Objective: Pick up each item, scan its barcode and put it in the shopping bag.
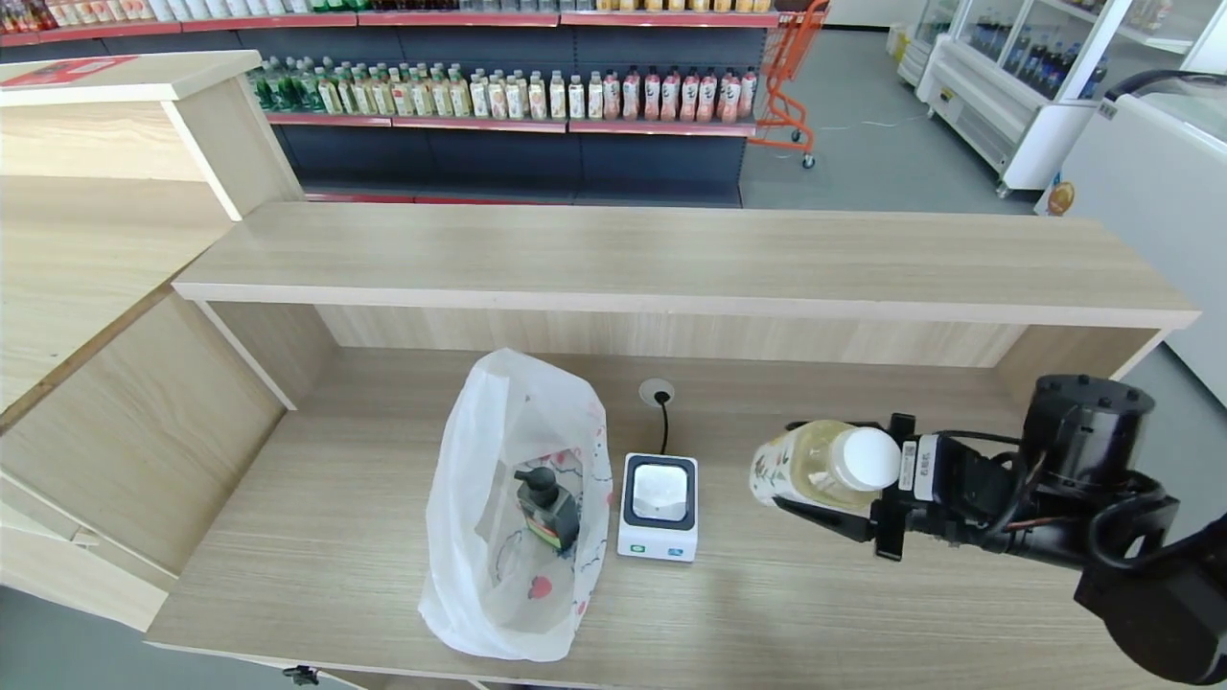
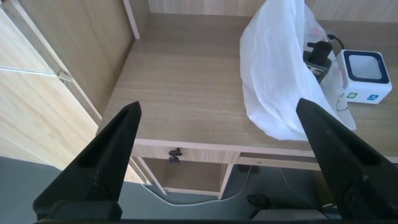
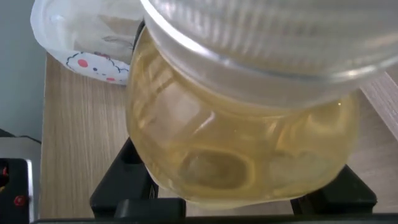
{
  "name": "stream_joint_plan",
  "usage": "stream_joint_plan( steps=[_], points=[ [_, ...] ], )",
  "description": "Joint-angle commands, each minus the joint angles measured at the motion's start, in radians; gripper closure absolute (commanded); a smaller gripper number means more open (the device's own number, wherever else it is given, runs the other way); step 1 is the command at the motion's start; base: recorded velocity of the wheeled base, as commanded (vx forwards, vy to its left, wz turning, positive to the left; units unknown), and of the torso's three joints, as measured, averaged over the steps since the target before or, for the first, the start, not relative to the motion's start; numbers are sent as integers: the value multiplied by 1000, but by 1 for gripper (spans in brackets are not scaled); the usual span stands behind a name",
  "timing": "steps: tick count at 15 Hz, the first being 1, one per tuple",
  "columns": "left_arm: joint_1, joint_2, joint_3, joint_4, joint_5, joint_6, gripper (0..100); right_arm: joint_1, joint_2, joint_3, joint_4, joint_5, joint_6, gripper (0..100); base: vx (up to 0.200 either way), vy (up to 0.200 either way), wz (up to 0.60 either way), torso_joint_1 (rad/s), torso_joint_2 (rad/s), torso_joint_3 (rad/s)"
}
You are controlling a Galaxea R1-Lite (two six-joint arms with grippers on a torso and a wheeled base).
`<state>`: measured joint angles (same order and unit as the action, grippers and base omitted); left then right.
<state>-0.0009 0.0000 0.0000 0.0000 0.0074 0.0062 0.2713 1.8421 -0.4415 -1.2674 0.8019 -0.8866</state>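
Note:
A bottle [image 1: 817, 465] of yellow drink with a white cap lies sideways in my right gripper [image 1: 815, 470], which is shut on it above the counter, just right of the white barcode scanner [image 1: 658, 505]. From the right wrist camera the bottle [image 3: 242, 149] looms close between the dark fingers [image 3: 124, 186]. The white plastic shopping bag [image 1: 518, 508] stands left of the scanner with a dark pump bottle [image 1: 546, 506] inside. My left gripper [image 2: 217, 155] hangs open off the counter's near left edge, with the bag [image 2: 280, 74] and scanner [image 2: 367, 74] beyond it.
The wooden counter [image 1: 815, 594] has a raised shelf [image 1: 671, 259] along its far side and a side wall [image 1: 144, 431] on the left. The scanner's cable [image 1: 662, 422] runs into a hole behind it. Store shelves with bottles stand beyond.

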Motion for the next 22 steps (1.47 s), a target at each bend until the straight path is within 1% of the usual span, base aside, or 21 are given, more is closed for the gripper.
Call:
stream_joint_plan(
  steps=[1,2,4,6,9,16,17,22],
  points=[
    [-1,2,0,0,0,0,0,2,135,21,-107,14,-12,100,0,0,0,0,0,0],
    [1,2,0,0,0,0,0,3,157,46,-148,16,-17,100,0,0,0,0,0,0],
    [1,2,0,0,0,0,0,9,198,46,-207,22,-23,100,0,0,0,0,0,0],
    [1,2,0,0,0,0,0,14,241,4,-239,51,-23,100,0,0,0,0,0,0],
    [-1,2,0,0,0,0,0,31,295,-40,-280,57,-20,100,0,0,0,0,0,0],
    [-1,2,0,0,0,0,0,66,365,-135,-286,60,-17,100,0,0,0,0,0,0],
    [1,2,0,0,0,0,0,69,382,-164,-290,60,-17,100,0,0,0,0,0,0],
    [-1,2,0,0,0,0,0,77,425,-203,-291,60,-18,100,0,0,0,0,0,0]
  ],
)
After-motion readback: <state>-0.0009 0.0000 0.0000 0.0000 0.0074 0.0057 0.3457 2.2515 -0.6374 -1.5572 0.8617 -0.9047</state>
